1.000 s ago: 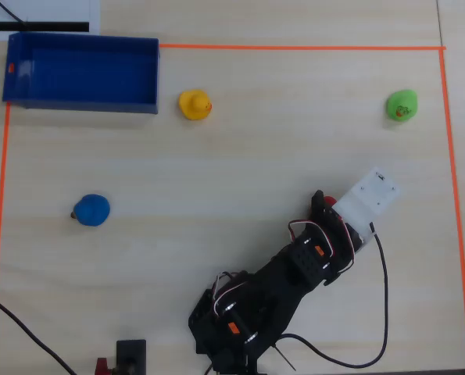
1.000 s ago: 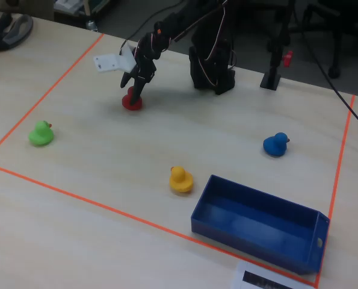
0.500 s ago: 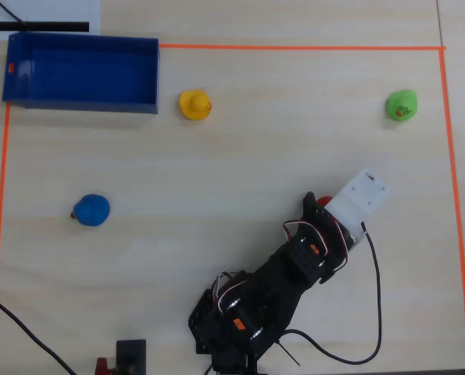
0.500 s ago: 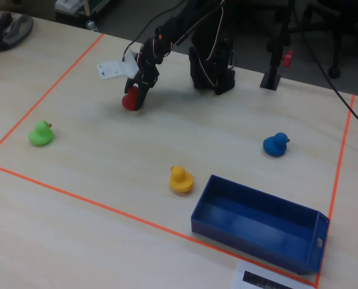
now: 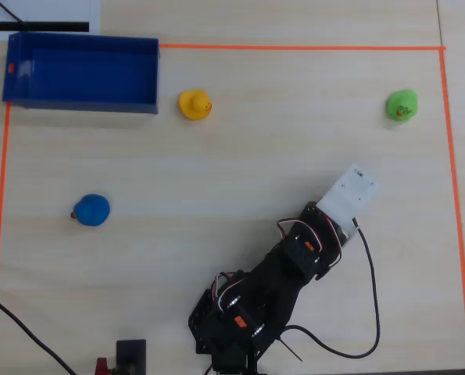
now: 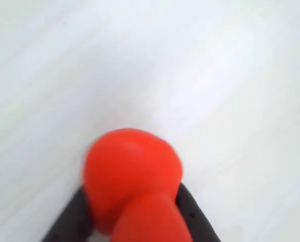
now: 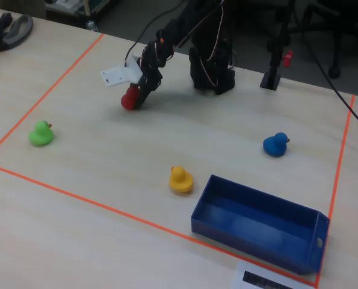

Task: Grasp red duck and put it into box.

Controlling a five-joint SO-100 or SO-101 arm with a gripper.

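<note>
Your arm's black two-finger gripper [image 7: 130, 101] has its jaws closed around the small glossy red toy duck [image 6: 132, 179], held low over the pale wooden worktop [image 7: 106, 162]. In the fixed view, the shallow dark blue plastic box [image 7: 257, 226] sits well apart, with the rounded yellow toy duck [image 7: 180, 179] just beside it.

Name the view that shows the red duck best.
The fixed view: the red duck shows whole, in the claw, near the table. The wrist view shows a blurred close-up; overhead, the arm hides it.
</note>
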